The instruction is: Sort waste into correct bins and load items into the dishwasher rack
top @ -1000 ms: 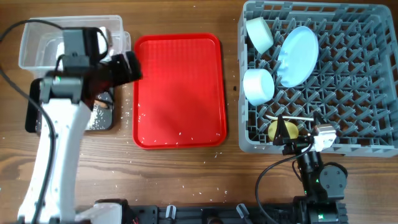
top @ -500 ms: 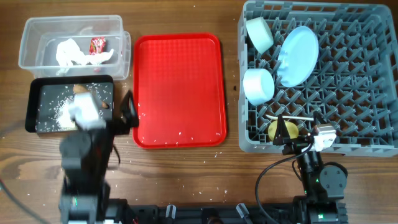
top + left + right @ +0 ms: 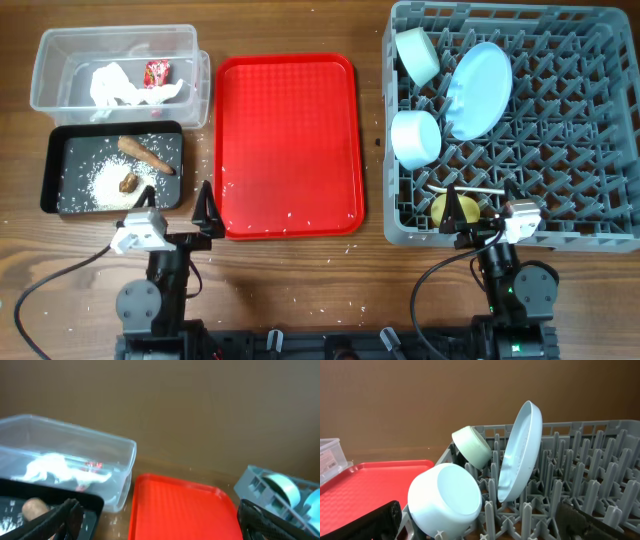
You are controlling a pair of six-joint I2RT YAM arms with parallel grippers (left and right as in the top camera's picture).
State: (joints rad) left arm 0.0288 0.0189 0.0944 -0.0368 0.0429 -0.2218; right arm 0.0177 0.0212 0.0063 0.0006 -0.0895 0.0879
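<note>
The clear tub [image 3: 50,70] at the back left holds crumpled white paper [image 3: 115,85] and the red wrapper [image 3: 157,72]. The black tray [image 3: 55,170] in front of it holds rice crumbs [image 3: 100,183], the brown stick [image 3: 147,153] and a small brown lump [image 3: 127,182]. The grey rack [image 3: 560,180] holds the plate [image 3: 478,90], two bowls [image 3: 417,55] [image 3: 415,138], the yellow cup [image 3: 450,208] and the white spoon [image 3: 470,190]. My left gripper [image 3: 175,208] is open and empty at the front edge, near the black tray's front right corner. My right gripper [image 3: 480,205] is open and empty at the rack's front edge.
The flat red tray [image 3: 290,140] lies in the middle with a few white crumbs on it. More crumbs are scattered on the wooden table around it. In the right wrist view the nearer bowl [image 3: 445,500] and the plate [image 3: 520,450] stand between the pegs.
My left arm has pulled back from over the tub and black tray to the front edge of the table, uncovering both bins. The right arm has not moved.
</note>
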